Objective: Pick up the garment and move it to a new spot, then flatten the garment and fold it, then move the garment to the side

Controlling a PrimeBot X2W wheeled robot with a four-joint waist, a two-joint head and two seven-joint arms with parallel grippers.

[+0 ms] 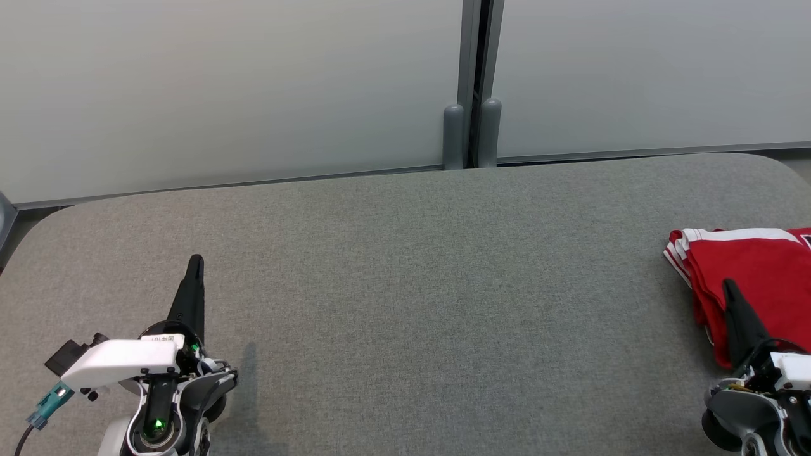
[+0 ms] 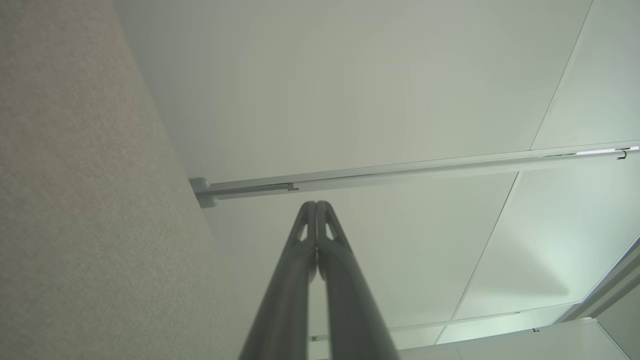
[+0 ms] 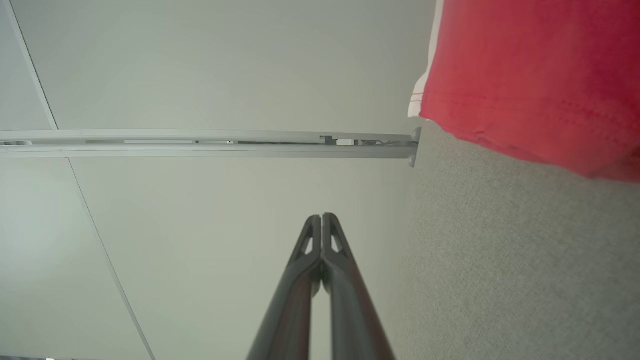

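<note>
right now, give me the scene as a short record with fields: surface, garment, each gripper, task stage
surface: grey padded table, pale wall panels behind it
garment: red with white stripes, folded in layers, lying at the table's right side, partly cut off by the head view's edge
left gripper: shut, empty, over bare table at the lower left
right gripper: shut, empty, next to the garment, not gripping it
task stage: garment looks folded and already set to the side

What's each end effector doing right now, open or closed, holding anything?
Left end effector: closed, holding nothing.
Right end effector: closed, holding nothing.
</note>
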